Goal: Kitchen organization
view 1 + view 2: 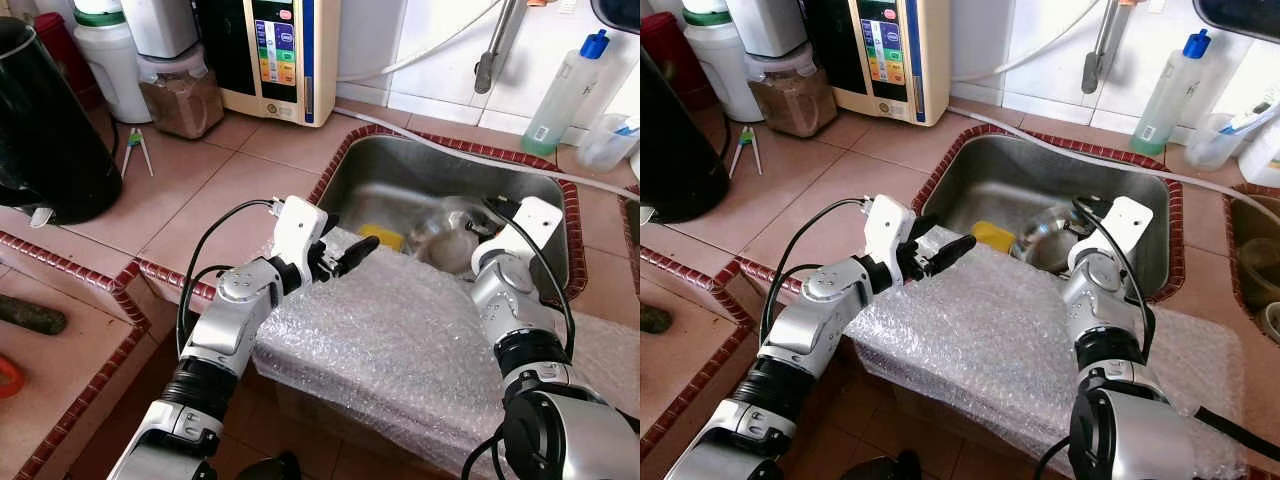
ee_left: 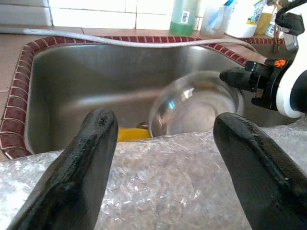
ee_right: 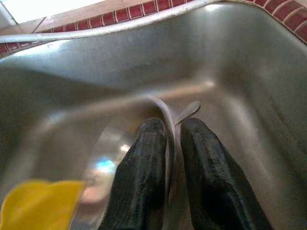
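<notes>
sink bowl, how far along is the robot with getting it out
Done: the right tool is shut on the rim of the metal bowl, which tilts inside the sink. In hand: the lift. The left tool hovers open over the bubble wrap at the sink's front edge. Left: the bowl is not yet out, and a yellow item lies beside it.

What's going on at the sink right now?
The right gripper is down in the steel sink, its fingers pinched on the rim of a metal bowl that sits tilted in the basin next to a yellow sponge. The left gripper hovers open over the bubble wrap draped across the sink's front edge, holding nothing. The bowl has not yet left the sink.
</notes>
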Motion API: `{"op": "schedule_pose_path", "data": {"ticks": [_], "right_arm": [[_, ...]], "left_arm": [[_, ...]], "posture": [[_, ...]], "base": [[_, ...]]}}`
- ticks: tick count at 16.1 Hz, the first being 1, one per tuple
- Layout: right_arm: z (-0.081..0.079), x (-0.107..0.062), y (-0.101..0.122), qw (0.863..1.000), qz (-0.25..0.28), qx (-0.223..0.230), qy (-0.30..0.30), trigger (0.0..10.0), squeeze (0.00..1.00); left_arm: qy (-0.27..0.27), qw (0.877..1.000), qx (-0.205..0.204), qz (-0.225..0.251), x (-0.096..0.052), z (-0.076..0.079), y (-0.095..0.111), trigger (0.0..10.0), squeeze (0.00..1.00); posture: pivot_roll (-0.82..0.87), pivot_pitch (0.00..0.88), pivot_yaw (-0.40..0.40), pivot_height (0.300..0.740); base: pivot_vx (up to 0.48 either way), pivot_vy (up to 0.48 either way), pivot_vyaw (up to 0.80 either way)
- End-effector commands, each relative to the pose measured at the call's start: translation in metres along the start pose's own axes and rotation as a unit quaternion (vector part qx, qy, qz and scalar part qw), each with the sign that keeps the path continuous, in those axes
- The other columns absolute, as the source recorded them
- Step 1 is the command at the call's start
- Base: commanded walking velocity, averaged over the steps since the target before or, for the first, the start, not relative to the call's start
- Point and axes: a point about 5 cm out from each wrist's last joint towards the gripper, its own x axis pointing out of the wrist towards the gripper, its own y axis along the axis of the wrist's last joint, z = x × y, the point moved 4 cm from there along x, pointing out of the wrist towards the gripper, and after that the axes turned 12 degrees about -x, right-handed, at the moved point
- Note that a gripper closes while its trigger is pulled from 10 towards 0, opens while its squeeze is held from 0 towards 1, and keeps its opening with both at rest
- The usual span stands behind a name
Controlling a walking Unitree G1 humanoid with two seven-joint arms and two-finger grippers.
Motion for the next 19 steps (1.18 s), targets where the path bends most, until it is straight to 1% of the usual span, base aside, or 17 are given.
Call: {"op": "schedule_pose_path", "data": {"ticks": [1, 2, 3, 5, 7, 8, 11, 12, 13, 15, 16, 17, 18, 19], "right_arm": [[0.0, 0.001, 0.003, 1.0, -0.001, 0.011, -0.002, 10.0, 1.0], [0.0, 0.001, 0.001, 1.0, -0.006, 0.024, 0.0, 10.0, 1.0], [-0.001, 0.001, -0.001, 1.0, -0.008, 0.025, 0.002, 10.0, 1.0], [-0.004, 0.0, -0.002, 1.0, -0.006, 0.026, 0.007, 10.0, 1.0], [-0.005, 0.0, 0.001, 1.0, 0.004, 0.015, 0.013, 10.0, 1.0], [-0.011, -0.001, 0.009, 0.999, 0.026, 0.007, 0.034, 10.0, 1.0], [-0.023, -0.004, 0.024, 0.994, 0.07, -0.029, 0.073, 10.0, 1.0], [-0.031, -0.009, 0.033, 0.987, 0.102, -0.058, 0.106, 10.0, 1.0], [-0.038, -0.015, 0.039, 0.979, 0.128, -0.075, 0.141, 10.0, 1.0], [-0.038, -0.015, 0.039, 0.978, 0.129, -0.074, 0.143, 10.0, 1.0], [-0.037, -0.02, 0.044, 0.971, 0.148, -0.08, 0.168, 10.0, 1.0], [-0.035, -0.023, 0.048, 0.965, 0.161, -0.106, 0.181, 10.0, 1.0], [-0.032, -0.024, 0.055, 0.958, 0.173, -0.138, 0.181, 10.0, 1.0], [-0.03, -0.025, 0.061, 0.954, 0.182, -0.155, 0.183, 10.0, 1.0]], "left_arm": [[-0.001, 1.0, 0.015, -0.006, 0.0, 0.002, -0.001, 10.0, 1.0], [-0.001, 1.0, 0.017, -0.007, 0.0, 0.002, -0.001, 10.0, 1.0], [0.003, 1.0, 0.014, -0.004, 0.001, 0.001, -0.001, 10.0, 1.0], [0.012, 1.0, 0.011, 0.015, 0.003, 0.001, 0.005, 10.0, 1.0], [0.02, 0.999, 0.011, 0.031, 0.004, 0.001, 0.009, 10.0, 1.0], [0.028, 0.999, 0.01, 0.039, 0.005, -0.001, 0.012, 10.0, 1.0], [0.068, 0.996, 0.021, 0.046, 0.003, -0.011, 0.015, 10.0, 1.0], [0.12, 0.99, 0.052, 0.06, 0.0, -0.023, 0.025, 10.0, 1.0], [0.152, 0.981, 0.066, 0.098, -0.004, -0.029, 0.041, 10.0, 1.0], [0.153, 0.981, 0.068, 0.102, -0.005, -0.029, 0.042, 10.0, 1.0], [0.168, 0.975, 0.077, 0.126, -0.007, -0.028, 0.061, 10.0, 0.0], [0.182, 0.971, 0.066, 0.139, -0.01, -0.028, 0.071, 10.0, 0.0], [0.195, 0.969, 0.054, 0.139, -0.013, -0.03, 0.072, 10.0, 0.0], [0.199, 0.969, 0.051, 0.136, -0.017, -0.031, 0.069, 10.0, 0.0]], "posture": [[-0.02, 0.058, 0.037, 0.74], [-0.02, 0.058, 0.035, 0.74], [-0.02, 0.059, 0.034, 0.74], [-0.02, 0.059, 0.035, 0.74], [-0.02, 0.058, 0.033, 0.74], [-0.03, 0.058, 0.033, 0.74], [-0.03, 0.061, 0.039, 0.74], [-0.04, 0.062, 0.038, 0.74], [-0.05, 0.064, 0.037, 0.74], [-0.05, 0.064, 0.037, 0.74], [-0.05, 0.071, 0.033, 0.74], [-0.05, 0.071, 0.034, 0.74], [-0.06, 0.07, 0.04, 0.74], [-0.06, 0.07, 0.041, 0.74]], "base": [[0.0, 0.0, 0.0], [0.0, 0.0, 0.0], [0.0, 0.0, 0.0], [0.0, 0.0, 0.0], [0.0, 0.0, 0.0], [0.0, 0.0, 0.0], [0.0, 0.0, 0.0], [0.0, 0.0, 0.0], [0.0, 0.0, 0.0], [0.0, 0.0, 0.0], [0.0, 0.0, 0.0], [0.0, 0.0, 0.0], [0.0, 0.0, 0.0], [0.0, 0.0, 0.0]]}}
